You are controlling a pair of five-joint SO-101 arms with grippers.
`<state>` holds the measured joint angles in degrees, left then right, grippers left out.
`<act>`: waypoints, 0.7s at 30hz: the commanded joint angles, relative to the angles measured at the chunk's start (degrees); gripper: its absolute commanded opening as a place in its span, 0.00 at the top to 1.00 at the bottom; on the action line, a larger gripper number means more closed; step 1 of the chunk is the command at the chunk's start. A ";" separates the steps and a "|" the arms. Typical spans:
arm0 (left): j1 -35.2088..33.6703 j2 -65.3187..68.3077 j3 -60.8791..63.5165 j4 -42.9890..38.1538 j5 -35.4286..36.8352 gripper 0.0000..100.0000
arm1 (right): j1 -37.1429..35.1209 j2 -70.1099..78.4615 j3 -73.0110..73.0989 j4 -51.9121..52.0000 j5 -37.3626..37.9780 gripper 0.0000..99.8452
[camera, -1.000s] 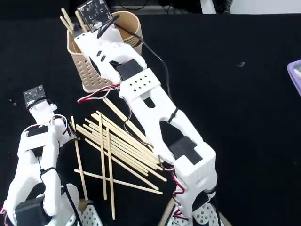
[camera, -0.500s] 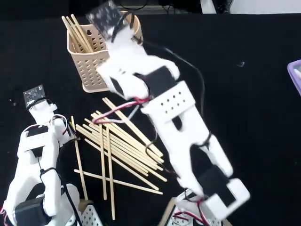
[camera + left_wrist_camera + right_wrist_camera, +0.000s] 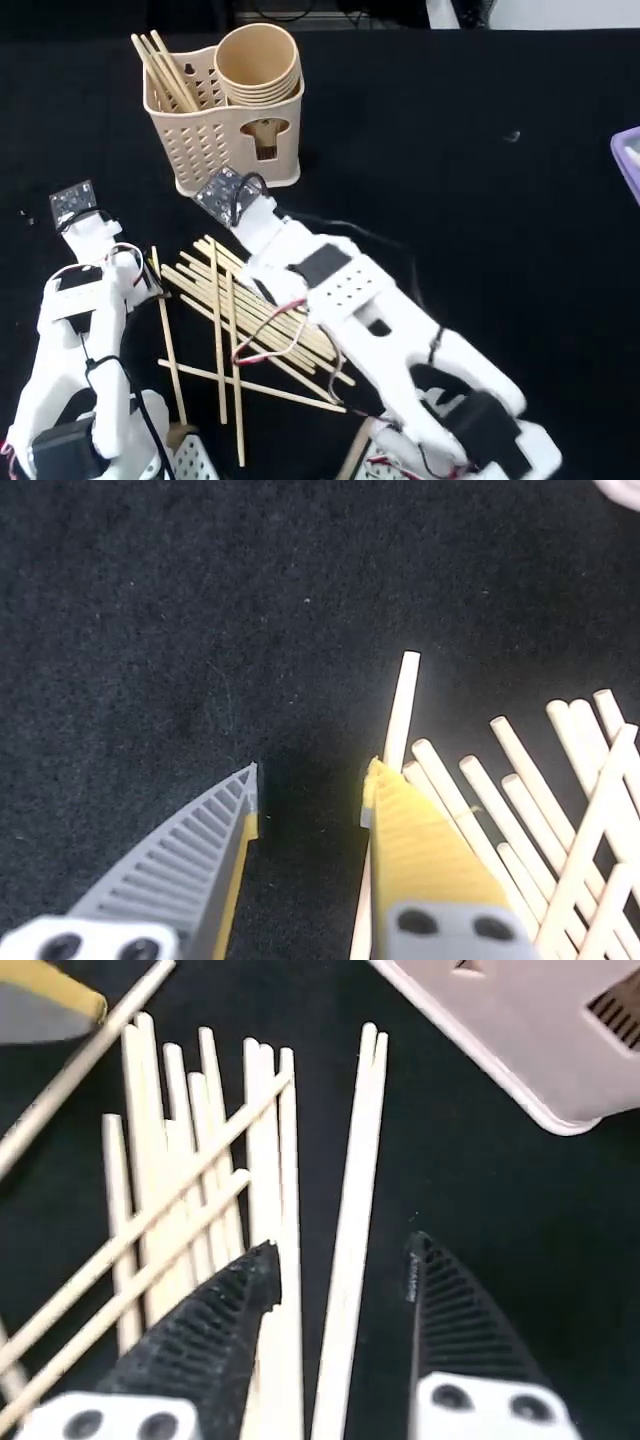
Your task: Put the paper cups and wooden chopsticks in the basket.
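Chopsticks (image 3: pixel 205 288) lie heaped on the black table (image 3: pixel 480 200), partly under the right arm, which has swung down from the basket (image 3: pixel 225 140) holding stacked paper cups (image 3: pixel 258 60) and more sticks. Left gripper (image 3: pixel 310 780) gapes empty beside 1 stick. Right gripper (image 3: pixel 340 1250), open, straddles 2 sticks.

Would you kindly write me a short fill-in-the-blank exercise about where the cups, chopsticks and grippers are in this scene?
1. The basket holds a stack of paper ____.
2. Most of the wooden chopsticks lie loose on the black ____.
3. The right gripper hangs over the chopsticks with its jaws ____.
4. The left gripper is open beside one chopstick and holds ____.

Missing words: cups; table; open; nothing.
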<state>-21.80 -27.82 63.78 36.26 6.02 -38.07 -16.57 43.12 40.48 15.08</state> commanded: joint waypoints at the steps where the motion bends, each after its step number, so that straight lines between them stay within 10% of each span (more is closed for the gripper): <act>1: 0.04 -1.76 -0.31 -0.62 -0.35 0.82 | 4.66 6.46 -1.10 -5.71 2.81 0.80; 15: 0.04 -1.76 -0.31 -0.62 -0.35 0.82 | 5.80 32.22 -20.44 -2.81 4.92 0.81; 21: 0.04 -1.76 -0.48 -0.62 -0.35 0.82 | 5.71 32.84 -22.73 4.66 7.65 0.98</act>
<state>-21.80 -27.82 63.78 36.26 6.02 -32.79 16.22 22.64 42.15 20.18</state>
